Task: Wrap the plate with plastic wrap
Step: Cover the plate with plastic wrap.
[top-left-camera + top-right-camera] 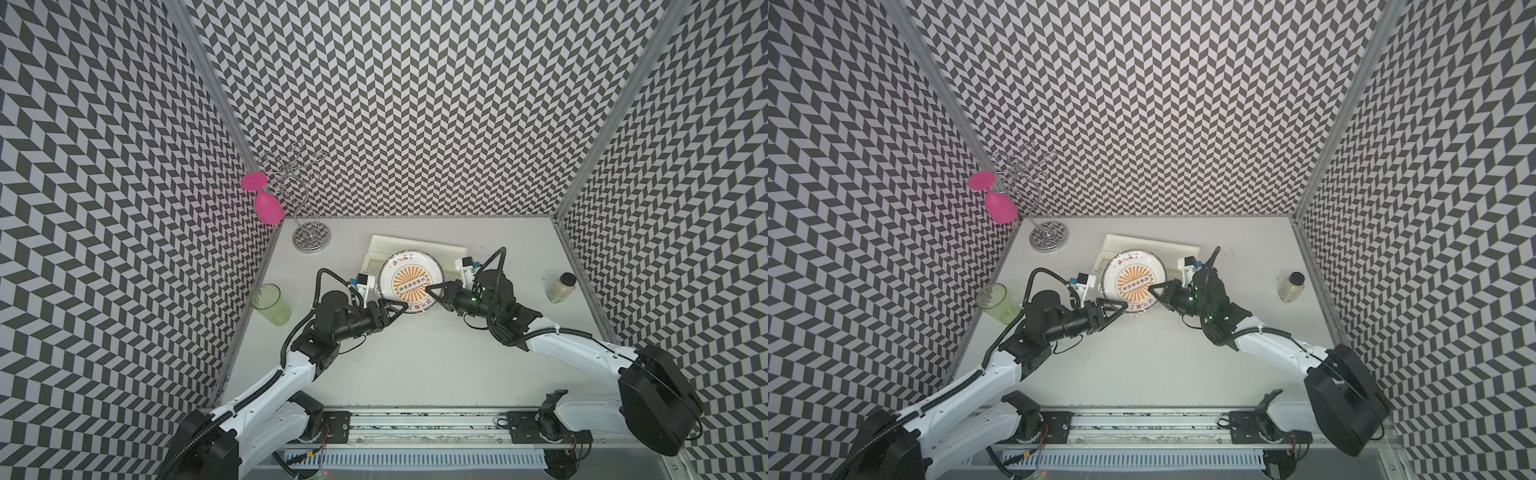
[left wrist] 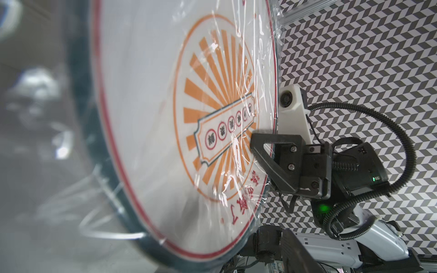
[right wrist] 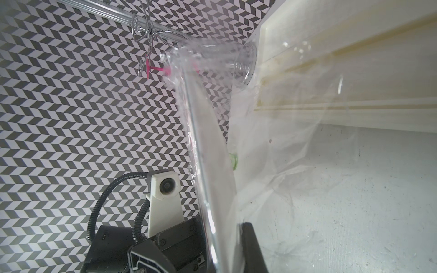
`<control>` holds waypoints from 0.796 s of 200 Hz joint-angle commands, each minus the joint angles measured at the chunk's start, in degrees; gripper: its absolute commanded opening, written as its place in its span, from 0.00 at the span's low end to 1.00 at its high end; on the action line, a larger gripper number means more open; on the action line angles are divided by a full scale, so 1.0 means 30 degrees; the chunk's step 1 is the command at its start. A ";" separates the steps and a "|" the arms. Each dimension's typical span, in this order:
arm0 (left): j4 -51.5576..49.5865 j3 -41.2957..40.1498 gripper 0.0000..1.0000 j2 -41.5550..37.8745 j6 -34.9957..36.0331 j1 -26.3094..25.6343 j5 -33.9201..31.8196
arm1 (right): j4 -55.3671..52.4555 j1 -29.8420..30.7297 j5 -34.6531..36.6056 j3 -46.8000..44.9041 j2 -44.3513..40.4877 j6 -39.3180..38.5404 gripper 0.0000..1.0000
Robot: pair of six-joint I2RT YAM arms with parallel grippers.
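Clamping the plate (image 1: 405, 276) rim, right gripper (image 1: 430, 289) is closed; left gripper (image 1: 402, 308), seemingly at the edge, unreadable.

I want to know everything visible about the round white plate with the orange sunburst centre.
The round white plate has a thin dark rim, red characters around the border and an orange sunburst with a band of small circles. Crinkled transparent plastic wrap lies over its face. It is lifted off the grey table, near the long cream box; the right claw pinches its rim.
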 commanded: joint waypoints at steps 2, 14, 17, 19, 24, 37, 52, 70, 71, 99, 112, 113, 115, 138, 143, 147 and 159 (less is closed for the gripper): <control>0.1743 0.0789 0.50 0.0266 0.0363 0.0355 -0.0120 | 0.1811 0.0511 -0.0040 0.0154 -0.0971 0.0718 0.00; 0.2157 0.0974 0.42 0.0428 0.0396 0.0535 -0.0015 | 0.2360 0.0676 -0.0423 -0.0319 -0.1017 0.1105 0.00; 0.2231 0.1018 0.39 0.0455 0.0393 0.0563 -0.0001 | 0.2584 0.0712 -0.0536 -0.0456 -0.1032 0.1227 0.00; 0.2290 0.1031 0.37 0.0494 0.0383 0.0600 0.0000 | 0.2691 0.0734 -0.0617 -0.0544 -0.1024 0.1317 0.00; 0.2470 0.1030 0.31 0.0549 0.0373 0.0611 0.0044 | 0.3013 0.0741 -0.0823 -0.0780 -0.0993 0.1519 0.00; 0.2820 0.0913 0.22 0.0747 0.0223 0.0697 0.0173 | 0.3561 0.0766 -0.1075 -0.1240 -0.1097 0.1899 0.00; 0.3272 0.0619 0.14 0.0790 -0.0054 0.0692 0.0262 | 0.3866 0.0767 -0.1123 -0.1480 -0.1209 0.2073 0.00; 0.3723 0.0283 0.05 0.0864 -0.0493 0.0730 0.0286 | 0.4238 0.0751 -0.1411 -0.1505 -0.1095 0.2225 0.00; 0.3748 0.0268 0.05 0.0871 -0.0525 0.0730 0.0290 | 0.4268 0.0751 -0.1423 -0.1518 -0.1087 0.2245 0.00; 0.4646 -0.0095 0.00 0.1152 -0.1571 0.0731 0.0323 | 0.4770 0.0608 -0.1590 -0.1851 -0.0913 0.2787 0.14; 0.5153 -0.0335 0.00 0.1255 -0.2298 0.0756 0.0410 | 0.4533 0.0406 -0.1645 -0.2022 -0.1026 0.2982 0.39; 0.5167 -0.0349 0.00 0.1257 -0.2336 0.0757 0.0396 | 0.4460 0.0373 -0.1642 -0.2039 -0.1038 0.2990 0.41; 0.5241 -0.0373 0.00 0.1243 -0.2408 0.0737 0.0370 | 0.4353 0.0334 -0.1677 -0.2046 -0.1069 0.2996 0.44; 0.5913 -0.0908 0.00 0.0992 -0.3264 0.0802 -0.0350 | 0.2850 -0.0136 -0.2007 -0.2513 -0.1629 0.3027 0.65; 0.5883 -0.0986 0.00 0.1012 -0.3254 0.0843 -0.0454 | 0.2492 -0.0156 -0.1993 -0.2674 -0.1823 0.3027 0.67; 0.5825 -0.1001 0.00 0.1022 -0.3253 0.0874 -0.0517 | 0.2129 -0.0157 -0.1990 -0.2750 -0.1974 0.3014 0.69; 0.5963 -0.1137 0.00 0.1205 -0.3253 0.0949 -0.0585 | 0.1144 -0.0132 -0.2002 -0.2932 -0.2347 0.2911 0.75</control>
